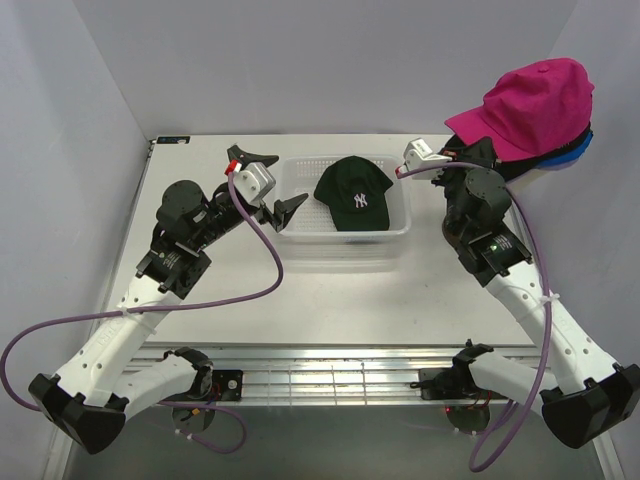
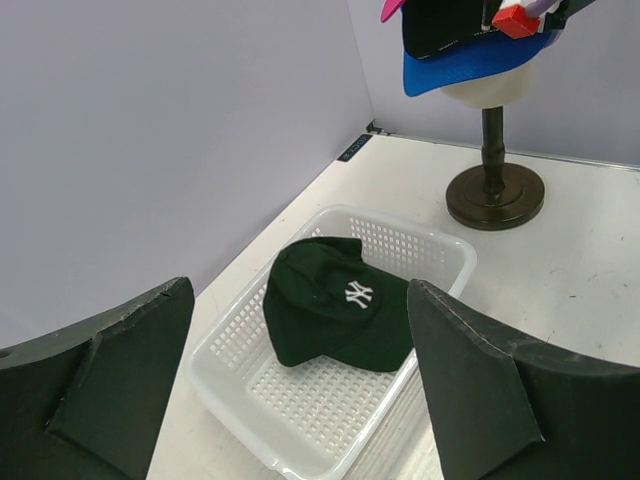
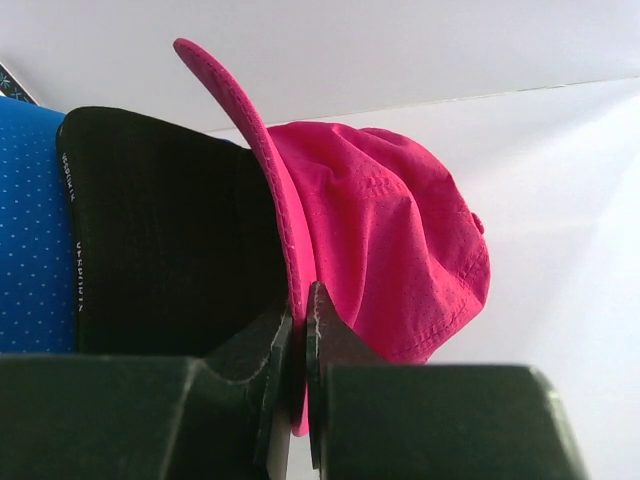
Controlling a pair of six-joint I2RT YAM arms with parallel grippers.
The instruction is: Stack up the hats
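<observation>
The right gripper [image 3: 303, 300], pinching shut on the brim of the magenta cap [image 1: 535, 105], is risking tugging it off the black cap [image 3: 170, 230] beneath, while the left gripper [image 1: 270, 182] is gaping wide and empty.

white NY monogram on dark green cap [image 2: 335, 312], tiny white print on black cap [image 3: 170, 230] unreadable

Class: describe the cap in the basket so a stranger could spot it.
Find the white mesh basket on the table. One cap lies inside. It alone is dark green with a white NY; the magenta cap tops the stand.
</observation>
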